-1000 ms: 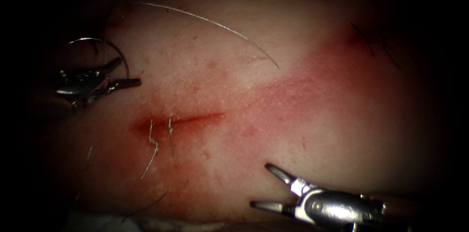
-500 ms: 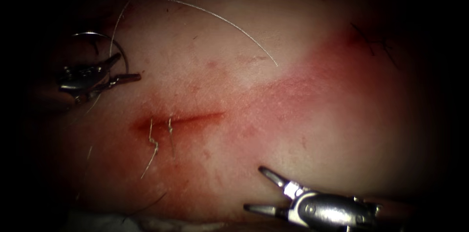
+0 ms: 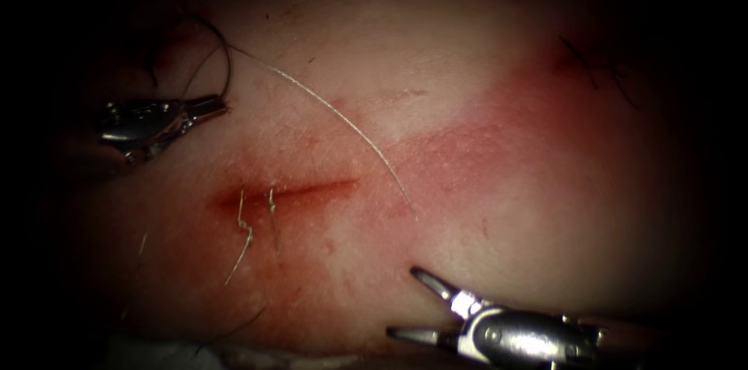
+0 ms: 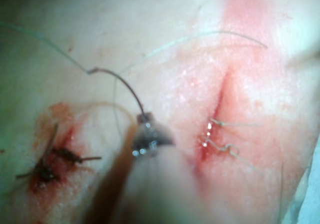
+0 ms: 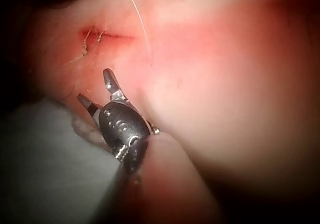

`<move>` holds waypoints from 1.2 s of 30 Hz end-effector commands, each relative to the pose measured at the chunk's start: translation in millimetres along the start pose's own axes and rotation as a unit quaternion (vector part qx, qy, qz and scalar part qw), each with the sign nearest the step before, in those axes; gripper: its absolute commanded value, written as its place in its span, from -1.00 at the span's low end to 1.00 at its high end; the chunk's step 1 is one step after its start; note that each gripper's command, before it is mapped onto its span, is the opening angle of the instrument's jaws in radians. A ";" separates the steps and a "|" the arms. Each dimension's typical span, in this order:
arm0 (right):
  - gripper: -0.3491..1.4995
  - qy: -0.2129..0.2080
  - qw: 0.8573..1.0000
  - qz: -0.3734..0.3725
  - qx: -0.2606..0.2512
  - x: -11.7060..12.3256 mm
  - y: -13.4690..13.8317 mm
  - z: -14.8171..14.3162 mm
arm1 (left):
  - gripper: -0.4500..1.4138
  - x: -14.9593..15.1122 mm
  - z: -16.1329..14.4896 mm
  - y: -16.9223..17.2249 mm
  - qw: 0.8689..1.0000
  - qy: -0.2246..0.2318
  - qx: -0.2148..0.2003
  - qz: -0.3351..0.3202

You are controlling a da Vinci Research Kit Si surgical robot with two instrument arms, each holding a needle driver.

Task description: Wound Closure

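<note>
— What do we see changed at the left tool (image 3: 210,107)?
— Its jaws have closed on the needle (image 3: 222,58), now turned upright.
— And the thread (image 3: 335,117)?
— We see it swept nearer, toward the cut's (image 3: 288,192) right end.

The left tool (image 4: 145,119) grips the needle (image 4: 122,84) above the tissue (image 4: 165,29).

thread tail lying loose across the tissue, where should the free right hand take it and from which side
Judging by its pose, near the free end of the thread, just right of the cut, coming from below. That end lies flat and unobstructed, closest to the open right hand. The left hand holds the needle.
</note>
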 end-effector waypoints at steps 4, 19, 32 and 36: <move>0.74 0.005 1.000 0.007 -0.001 0.4 -0.4 0.6 | -1.00 0.9 0.2 3.5 1.000 0.004 -0.010 0.022; 0.69 -0.012 0.997 0.051 -0.048 7.6 5.2 2.7 | -1.00 2.2 -0.7 13.0 0.996 0.037 -0.037 0.073; 0.69 -0.070 0.995 0.070 -0.029 -1.7 3.9 12.7 | -1.00 4.4 -3.1 14.1 0.993 0.057 -0.043 0.091; 0.71 -0.092 0.993 0.076 -0.020 -5.3 4.5 16.8 | -1.00 4.4 -3.0 14.1 0.993 0.057 -0.043 0.093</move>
